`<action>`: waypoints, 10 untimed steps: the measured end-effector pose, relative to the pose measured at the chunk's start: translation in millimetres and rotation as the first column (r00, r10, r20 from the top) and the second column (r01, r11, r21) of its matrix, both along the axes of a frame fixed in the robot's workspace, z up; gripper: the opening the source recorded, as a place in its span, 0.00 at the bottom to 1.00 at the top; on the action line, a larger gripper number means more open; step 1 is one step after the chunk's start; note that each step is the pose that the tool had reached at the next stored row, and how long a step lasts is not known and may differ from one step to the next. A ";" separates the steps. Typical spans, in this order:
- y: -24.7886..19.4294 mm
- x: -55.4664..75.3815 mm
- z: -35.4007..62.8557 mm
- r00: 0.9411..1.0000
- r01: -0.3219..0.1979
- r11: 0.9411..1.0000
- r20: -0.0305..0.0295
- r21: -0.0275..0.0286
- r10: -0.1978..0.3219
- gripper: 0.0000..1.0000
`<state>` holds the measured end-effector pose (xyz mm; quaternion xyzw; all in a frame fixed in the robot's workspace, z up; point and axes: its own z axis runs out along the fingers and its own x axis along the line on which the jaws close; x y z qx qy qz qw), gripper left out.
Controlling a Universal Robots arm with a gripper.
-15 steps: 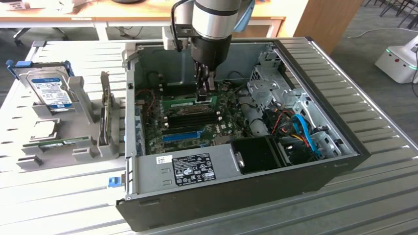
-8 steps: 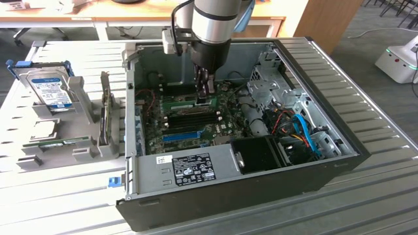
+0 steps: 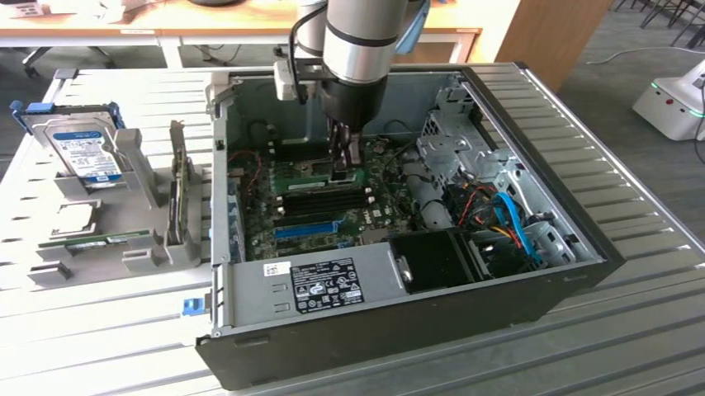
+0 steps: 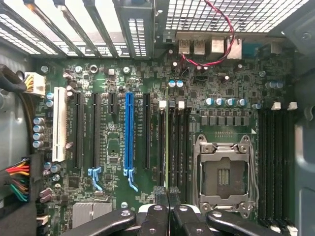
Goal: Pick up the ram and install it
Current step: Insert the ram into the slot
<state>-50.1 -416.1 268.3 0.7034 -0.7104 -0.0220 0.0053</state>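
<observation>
Inside the open computer case [image 3: 573,247], my gripper [image 3: 345,172] reaches down to the motherboard [image 3: 375,206]. Its black fingers [image 4: 161,209] are closed on a thin ram. The green ram [image 4: 171,147] is held edge-on above the black memory slots [image 4: 182,147], running straight out from under the fingertips. From the exterior view the ram [image 3: 306,172] is a thin green strip just to the left of the gripper. A second green stick [image 3: 105,241] lies in the grey holder outside the case.
A long blue expansion slot [image 4: 129,132] lies beside the memory slots, and the bare processor socket [image 4: 224,172] sits on the other side. More black memory slots [image 4: 275,162] lie past it. Blue and orange cables [image 3: 501,219] fill the case's right. A hard drive [image 3: 88,153] stands in the holder.
</observation>
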 end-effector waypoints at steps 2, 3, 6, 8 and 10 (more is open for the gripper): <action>0.0 0.0 -2.3 1.000 0.000 1.000 0.000 0.000 0.000 0.11; 0.0 0.0 -3.4 1.000 0.000 1.000 0.000 0.000 0.000 0.11; -0.1 0.0 -4.8 1.000 0.000 1.000 0.000 0.000 0.000 0.11; -0.1 0.0 -4.8 1.000 0.000 1.000 0.000 0.000 0.000 0.11; 0.0 0.0 -4.9 1.000 0.000 1.000 0.000 0.000 0.000 0.11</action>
